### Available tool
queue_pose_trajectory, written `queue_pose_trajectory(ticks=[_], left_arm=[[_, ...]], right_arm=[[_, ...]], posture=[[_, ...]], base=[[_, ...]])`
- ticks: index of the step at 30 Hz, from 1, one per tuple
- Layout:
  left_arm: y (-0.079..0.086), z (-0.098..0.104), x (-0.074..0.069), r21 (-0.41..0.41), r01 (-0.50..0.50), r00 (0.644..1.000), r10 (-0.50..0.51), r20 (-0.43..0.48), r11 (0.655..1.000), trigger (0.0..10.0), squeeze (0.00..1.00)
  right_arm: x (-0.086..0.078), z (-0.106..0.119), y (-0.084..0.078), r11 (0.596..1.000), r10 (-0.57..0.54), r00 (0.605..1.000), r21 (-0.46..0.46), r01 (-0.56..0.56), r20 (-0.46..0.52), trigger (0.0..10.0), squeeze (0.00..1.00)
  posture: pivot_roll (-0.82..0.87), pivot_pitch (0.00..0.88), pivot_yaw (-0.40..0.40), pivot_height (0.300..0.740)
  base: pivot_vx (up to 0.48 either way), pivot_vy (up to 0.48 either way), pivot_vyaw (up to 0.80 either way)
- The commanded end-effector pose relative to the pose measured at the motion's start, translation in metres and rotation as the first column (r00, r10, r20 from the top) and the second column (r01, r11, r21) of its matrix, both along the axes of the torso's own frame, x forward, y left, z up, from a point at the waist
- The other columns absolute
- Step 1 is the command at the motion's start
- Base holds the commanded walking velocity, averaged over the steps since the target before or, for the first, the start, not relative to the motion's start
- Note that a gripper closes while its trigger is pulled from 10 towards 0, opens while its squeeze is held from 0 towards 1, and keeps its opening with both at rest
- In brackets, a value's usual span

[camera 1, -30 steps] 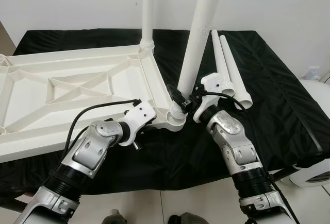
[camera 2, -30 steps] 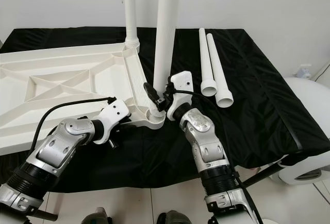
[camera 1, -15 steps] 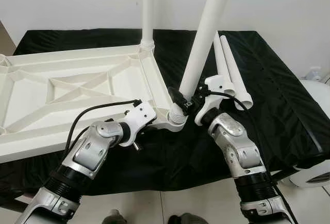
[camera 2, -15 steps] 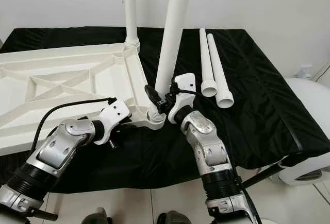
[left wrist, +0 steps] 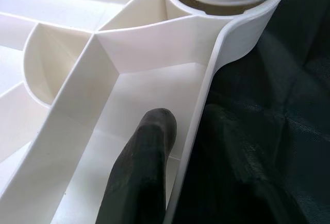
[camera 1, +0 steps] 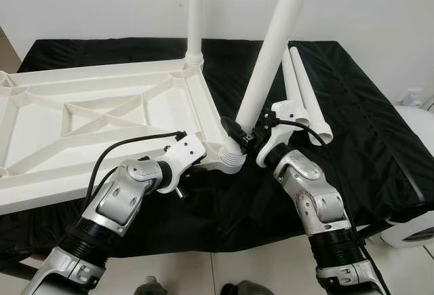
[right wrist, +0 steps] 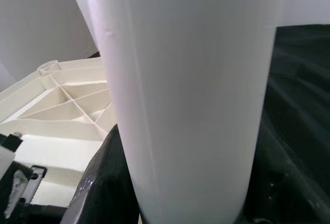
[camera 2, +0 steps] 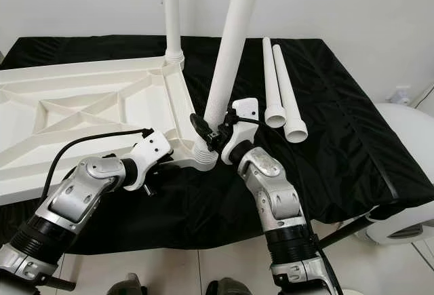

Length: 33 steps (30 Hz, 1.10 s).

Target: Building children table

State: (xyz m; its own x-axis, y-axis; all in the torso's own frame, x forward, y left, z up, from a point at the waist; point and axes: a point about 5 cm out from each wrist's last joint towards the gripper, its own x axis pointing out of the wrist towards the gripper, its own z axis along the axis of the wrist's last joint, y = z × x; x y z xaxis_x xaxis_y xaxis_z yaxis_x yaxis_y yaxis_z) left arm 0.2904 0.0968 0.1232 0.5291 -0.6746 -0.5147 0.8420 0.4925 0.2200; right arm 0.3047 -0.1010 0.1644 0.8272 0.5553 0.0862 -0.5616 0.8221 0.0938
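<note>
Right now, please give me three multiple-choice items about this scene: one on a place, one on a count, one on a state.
1. Where do the loose white plastic leg tubes lie?
A. on the black cloth
B. on the floor
C. inside the tabletop

2. How many loose tubes lie there?
A. one
B. two
C. four

3. How stands the white leg tube held by the right claw?
A. lying flat
B. upright
C. leaning in its corner socket

Key: 1 A, both rest on the black cloth beside the upturned white plastic tabletop. 2 B, two lie side by side. 3 C, it tilts, unlike the straight far leg.
</note>
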Motion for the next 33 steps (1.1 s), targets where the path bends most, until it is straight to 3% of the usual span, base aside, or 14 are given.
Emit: queue_pose_trajectory(ticks=[1,14,22,33], left_arm=[[0.0,0.006,0.003,-0.011,-0.042,0.998,0.043,0.052,0.999,10.0,0.0],[0.0,0.008,0.003,-0.013,-0.047,0.997,0.048,0.057,0.999,10.0,0.0],[0.001,0.009,0.003,-0.018,-0.051,0.997,0.052,0.061,0.999,10.0,0.0],[0.003,0.012,0.004,-0.025,-0.06,0.996,0.061,0.066,0.998,10.0,0.0]], right_arm=[[0.003,-0.022,-0.01,0.997,-0.07,0.993,-0.03,0.067,-0.098,10.0,0.0],[0.007,-0.027,-0.01,0.995,-0.094,0.99,-0.037,0.091,-0.103,10.0,0.0],[0.001,-0.036,0.001,0.992,-0.058,0.996,-0.115,0.05,-0.067,10.0,0.0],[-0.006,-0.04,0.002,0.992,-0.036,0.998,-0.126,0.028,-0.059,10.0,0.0]], posture=[[0.03,0.026,-0.066,0.74],[0.04,0.028,-0.064,0.74],[0.04,0.029,-0.069,0.74],[0.04,0.031,-0.069,0.74]], base=[[0.0,0.0,0.0],[0.0,0.0,0.0],[0.0,0.0,0.0],[0.0,0.0,0.0]])
